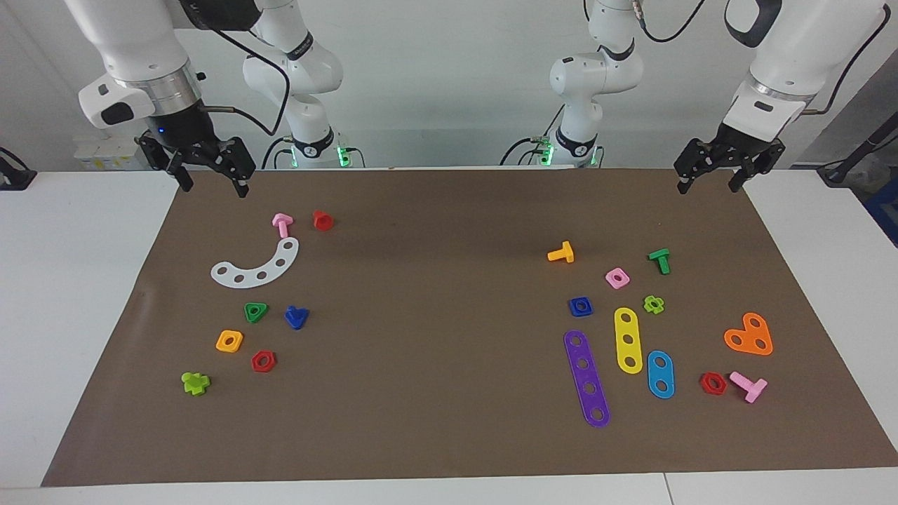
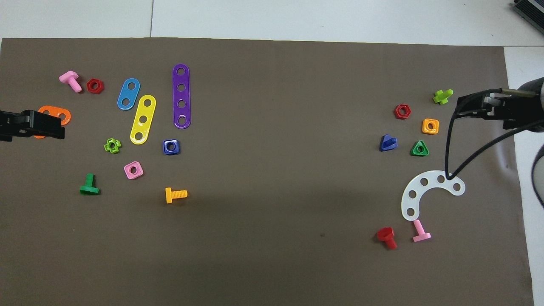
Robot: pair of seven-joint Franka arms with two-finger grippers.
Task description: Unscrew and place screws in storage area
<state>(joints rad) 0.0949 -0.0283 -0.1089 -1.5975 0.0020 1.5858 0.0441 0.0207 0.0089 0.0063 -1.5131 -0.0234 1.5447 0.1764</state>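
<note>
Your blue screw (image 1: 296,317) lies on the mat, at 3 o'clock of the green triangle nut (image 1: 255,311). Right gripper (image 1: 208,177) and left gripper (image 1: 714,177) both hang released, holding nothing.

Triangular-headed bolt (image 1: 296,317) lying on the mat (image 1: 435,231) beside the triangular nut (image 1: 255,311), farther from the robots than the curved plate (image 1: 258,266).

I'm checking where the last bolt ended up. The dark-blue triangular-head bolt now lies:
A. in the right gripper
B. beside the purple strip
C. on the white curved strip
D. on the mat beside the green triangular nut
D: the dark-blue bolt lies on the mat next to the green triangular nut, with no gripper on it.
</note>
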